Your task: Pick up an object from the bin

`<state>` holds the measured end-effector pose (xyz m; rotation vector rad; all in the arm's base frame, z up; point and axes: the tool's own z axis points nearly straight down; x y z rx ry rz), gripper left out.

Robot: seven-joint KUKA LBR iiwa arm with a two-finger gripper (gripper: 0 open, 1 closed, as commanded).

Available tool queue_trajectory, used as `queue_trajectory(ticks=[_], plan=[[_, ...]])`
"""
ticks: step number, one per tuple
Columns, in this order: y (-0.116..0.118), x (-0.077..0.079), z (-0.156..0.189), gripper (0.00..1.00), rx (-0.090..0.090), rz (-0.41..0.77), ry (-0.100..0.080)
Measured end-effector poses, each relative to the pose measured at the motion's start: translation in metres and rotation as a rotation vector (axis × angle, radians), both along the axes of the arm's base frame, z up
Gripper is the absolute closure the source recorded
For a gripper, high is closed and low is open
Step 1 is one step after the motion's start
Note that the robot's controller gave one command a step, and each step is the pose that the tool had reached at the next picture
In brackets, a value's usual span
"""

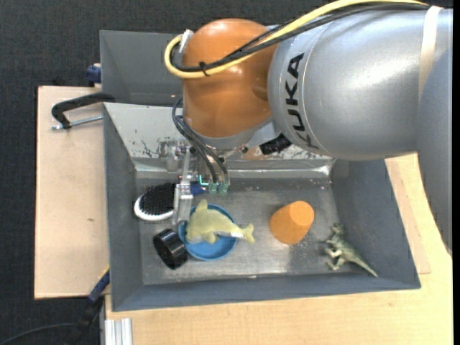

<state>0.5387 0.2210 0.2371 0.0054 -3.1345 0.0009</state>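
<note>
Inspection of the grey metal bin point(121, 214): a blue round plastic dish point(213, 248) lies on the floor and serves as reference. Across its top lies a pale yellow rubbery dolphin-shaped toy point(215, 226), tail pointing off the dish towards the orange cone-shaped foam piece point(292, 222), which lies well apart from the dish. A black-and-white oval hairbrush point(154, 202) lies near the dish on the opposite side, towards the back wall. A small black cylindrical cap point(170, 249) touches the dish rim below the brush. A green plastic dinosaur figure point(343, 254) lies farthest from the dish, beyond the cone. The hand point(198, 192) hangs just above the dolphin's head end; whether it is apart or together cannot be told. Judgement: the dolphin is likely light, soft and somewhat yielding, not fragile. Its thick mid-body offers the best hold, as fins and tail are thin and may slip. The dish beneath could shift or lift with it. Open floor exists between dish and cone. The brush and cap crowd the dish's other side, and the back wall stands near.
</note>
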Motion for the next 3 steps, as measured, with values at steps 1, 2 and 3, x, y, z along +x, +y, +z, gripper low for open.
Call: queue_trajectory(ticks=[1, 2, 3], plan=[[-0.084, -0.004, -0.170, 0.00, -0.001, 0.161, -0.001], [-0.081, -0.002, -0.167, 1.00, 0.002, 0.162, -0.006], [-0.092, 0.007, -0.034, 1.00, 0.004, 0.123, -0.022]])
